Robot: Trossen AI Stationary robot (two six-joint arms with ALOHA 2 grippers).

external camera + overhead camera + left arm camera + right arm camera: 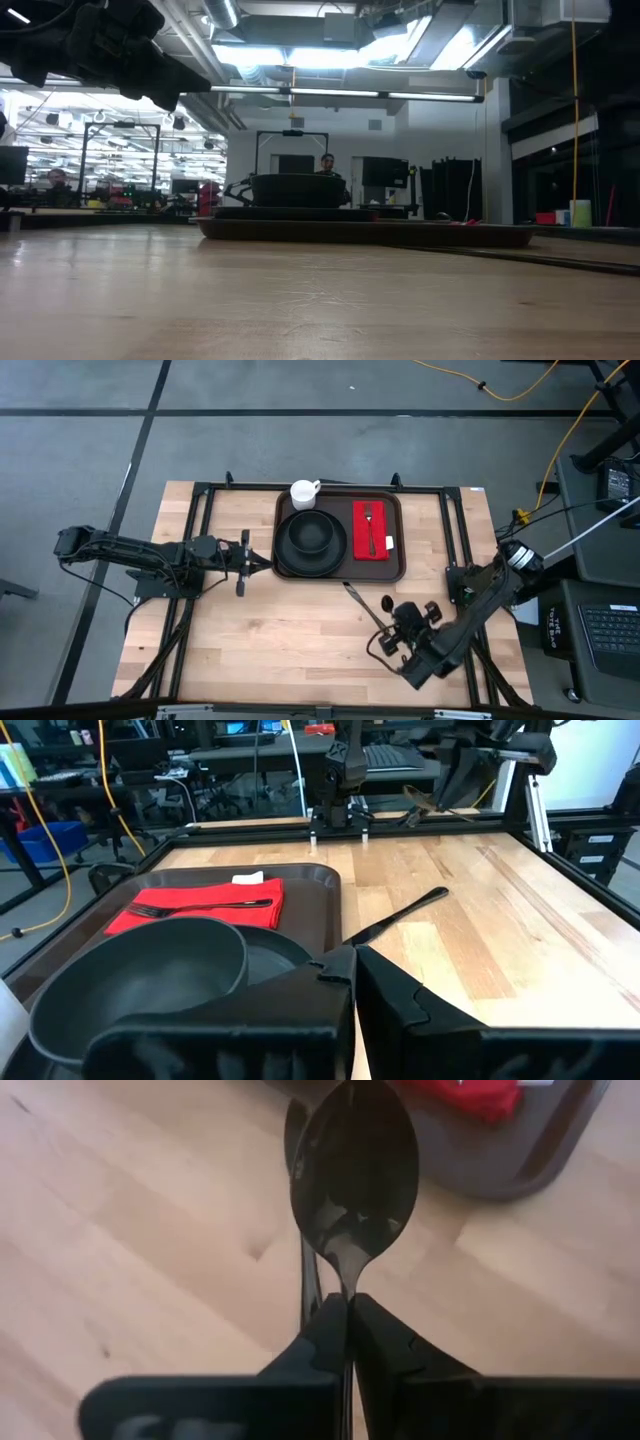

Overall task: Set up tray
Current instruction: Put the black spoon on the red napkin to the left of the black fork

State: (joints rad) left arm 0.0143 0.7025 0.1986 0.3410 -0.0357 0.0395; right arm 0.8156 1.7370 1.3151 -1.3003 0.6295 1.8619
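tray: long axis 9–3 o'clock, flat on bench
R hand: clenched on spoon
L hand: clenched, empty

The large dark brown rectangular tray was set at the table's far middle — round black plate and bowl left, red napkin with black fork right, white mug behind the plate — a dark knife laid just before the tray.
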